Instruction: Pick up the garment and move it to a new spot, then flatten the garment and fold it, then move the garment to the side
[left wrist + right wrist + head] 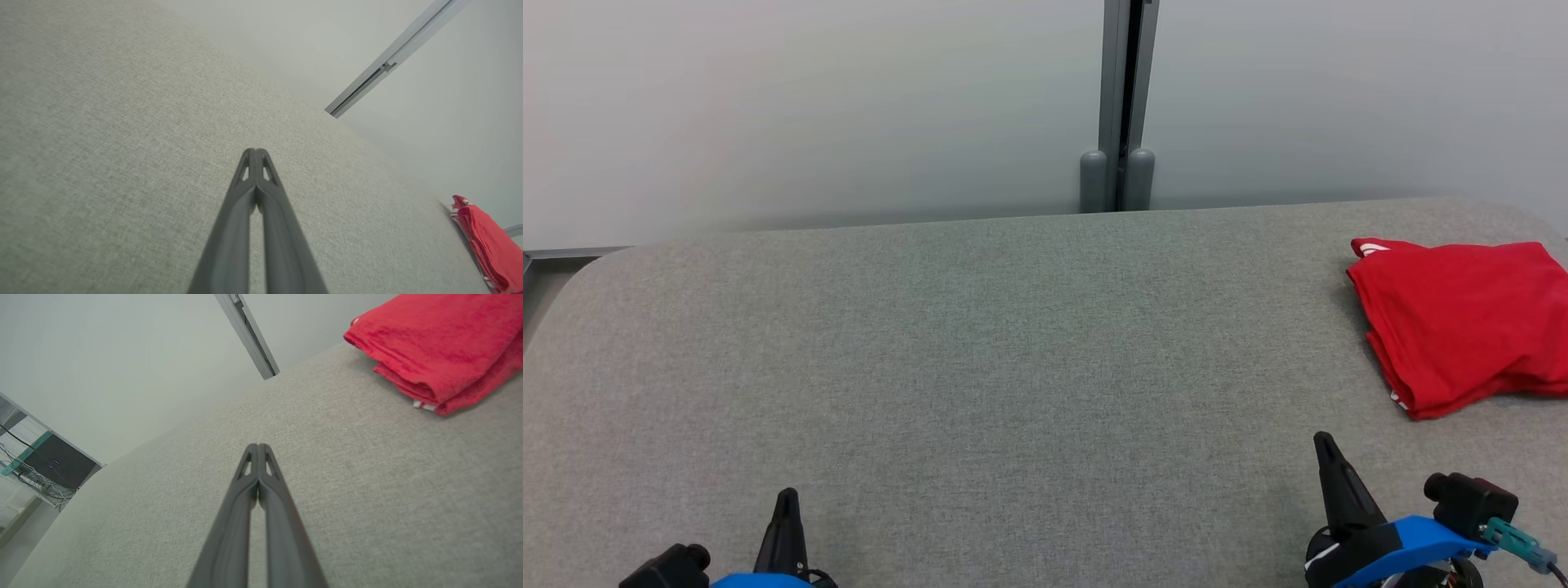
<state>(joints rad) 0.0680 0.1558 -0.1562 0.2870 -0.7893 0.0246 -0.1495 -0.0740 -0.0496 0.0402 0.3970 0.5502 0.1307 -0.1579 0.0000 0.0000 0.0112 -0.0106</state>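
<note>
Red garment folded in a stack at far right of grey table, part cut off by head view edge. Looks light, soft, floppy; layers likely slide apart, so pinch through all layers at near-left corner or folded edge. Left gripper and right gripper both pinched closed, empty, near edge, well apart from garment

The robot's left gripper and right gripper each carry two long, dark grey fingers tapering to slim tips with small triangular cut-outs. Bright blue brackets back them, topped by black housings. A teal connector with a dark cable sits on the right.
</note>
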